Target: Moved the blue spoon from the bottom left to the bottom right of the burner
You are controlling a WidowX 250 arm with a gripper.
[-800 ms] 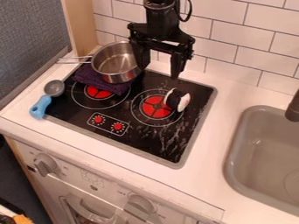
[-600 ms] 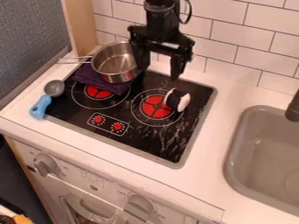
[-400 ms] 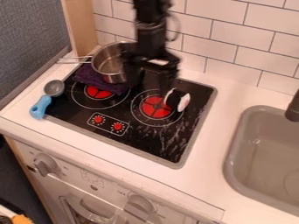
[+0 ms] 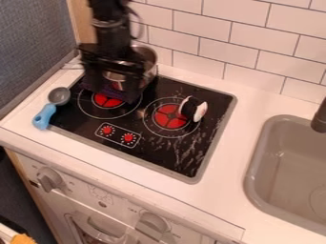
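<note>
The spoon (image 4: 45, 116) lies at the left edge of the stove (image 4: 153, 153), near its front left corner, with its grey bowl toward the back and its blue handle toward the front. The handle rests partly on the white table (image 4: 216, 193). The gripper (image 4: 113, 96) hangs over the back left of the stove, well apart from the spoon, its two fingers set wide. It covers part of the metal pot (image 4: 150, 58) (whether it touches the pot, I cannot tell). The purple cloth (image 4: 109, 89) shows between and behind the fingers, just behind the red middle of the left burner (image 4: 108, 101).

On the right burner (image 4: 169, 117), a black and white piece (image 4: 198, 112) sits over the back right part of the ring. Two red dials (image 4: 107, 129) are printed in a framed panel at the front of the stove. To the right, the grey sink (image 4: 253, 164) is set into the table, with a dark faucet (image 4: 320, 120) at its back right. White tiles (image 4: 251, 38) line the wall behind.
</note>
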